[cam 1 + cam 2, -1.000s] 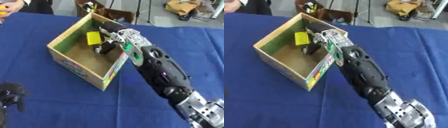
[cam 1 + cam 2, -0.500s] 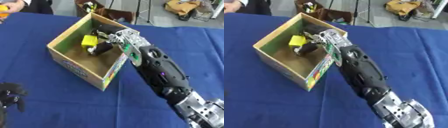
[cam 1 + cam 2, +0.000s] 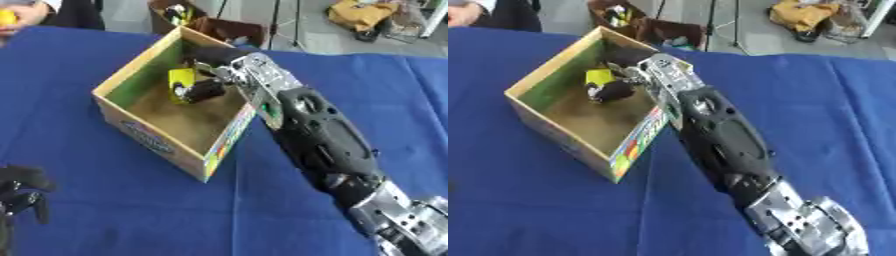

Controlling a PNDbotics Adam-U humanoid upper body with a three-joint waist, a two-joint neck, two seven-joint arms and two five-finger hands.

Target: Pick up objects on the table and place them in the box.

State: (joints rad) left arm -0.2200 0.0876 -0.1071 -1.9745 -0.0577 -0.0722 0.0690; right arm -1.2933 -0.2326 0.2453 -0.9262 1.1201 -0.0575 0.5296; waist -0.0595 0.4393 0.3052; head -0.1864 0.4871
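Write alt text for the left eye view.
The robot's right hand reaches into an open cardboard box on a blue table, fingers curled round a yellow object. Its left hand rests at the lower left corner.

Right robot hand [image 3: 229, 71] inside cardboard box [image 3: 149, 135], yellow object [image 3: 188, 88] at its fingers, blue table [image 3: 105, 210]

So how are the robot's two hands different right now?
The right hand reaches over the rim into the cardboard box, while the left hand sits at the lower left corner, over the blue tablecloth. The right hand has its fingers by a yellow object in the box; the left hand holds nothing, fingers relaxed. Whether the right hand grips the object is unclear. Both are mostly black.
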